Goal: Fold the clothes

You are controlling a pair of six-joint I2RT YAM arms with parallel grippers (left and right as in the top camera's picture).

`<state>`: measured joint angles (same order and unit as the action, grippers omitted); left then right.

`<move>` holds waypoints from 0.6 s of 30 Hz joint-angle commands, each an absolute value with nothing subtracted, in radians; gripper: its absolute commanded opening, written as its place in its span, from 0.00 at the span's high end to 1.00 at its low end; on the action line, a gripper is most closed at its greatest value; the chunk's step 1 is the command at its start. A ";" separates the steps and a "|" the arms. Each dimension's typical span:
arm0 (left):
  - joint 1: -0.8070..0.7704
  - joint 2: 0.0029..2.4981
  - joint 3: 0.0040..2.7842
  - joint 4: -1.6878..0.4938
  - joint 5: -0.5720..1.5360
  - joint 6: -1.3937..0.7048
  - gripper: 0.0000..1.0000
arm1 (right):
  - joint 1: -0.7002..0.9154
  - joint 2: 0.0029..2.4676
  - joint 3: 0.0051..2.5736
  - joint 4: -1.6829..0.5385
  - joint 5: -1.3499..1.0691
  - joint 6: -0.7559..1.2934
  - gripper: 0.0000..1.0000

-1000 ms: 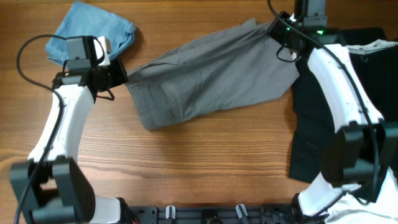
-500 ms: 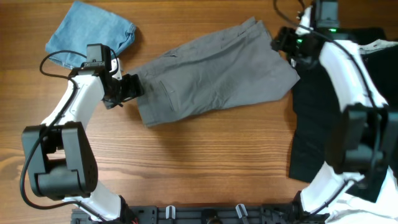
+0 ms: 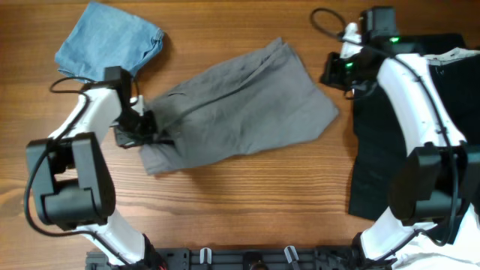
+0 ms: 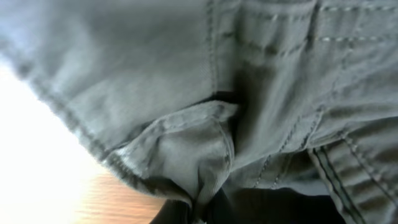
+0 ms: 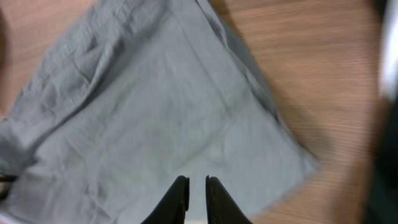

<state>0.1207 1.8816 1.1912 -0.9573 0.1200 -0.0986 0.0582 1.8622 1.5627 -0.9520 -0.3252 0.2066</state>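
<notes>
The grey shorts [image 3: 240, 101] lie rumpled in the middle of the brown wooden worktop [image 3: 247, 202], between a light-blue garment [image 3: 109, 37] at far left and black garments [image 3: 382, 150] at right. The left jaws seem clenched on the shorts' bunched left edge; the close view is unclear. The right jaws are closed, empty, near the right edge.

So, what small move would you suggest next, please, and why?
Probably lower the right gripper onto the nearest edge of the shorts and grip it. It hovers empty beside them, while the left gripper pinches their bunched opposite end; the wrinkled cloth likely needs both ends held to flatten.
</notes>
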 commanded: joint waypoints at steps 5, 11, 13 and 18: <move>0.117 1.636 1.427 -1.094 0.066 0.001 0.96 | 0.236 1.942 1.314 -0.830 -0.373 0.297 0.90; -0.074 1.544 1.538 -0.988 0.156 -0.065 0.96 | 0.264 2.002 1.234 -0.783 -0.340 0.418 0.92; -0.168 1.583 1.537 -0.928 0.157 -0.099 0.96 | 0.265 2.003 1.234 -0.783 -0.341 0.420 0.92; -0.354 1.718 1.537 -0.772 0.167 -0.213 0.96 | 0.265 2.003 1.234 -0.781 -0.341 0.419 0.93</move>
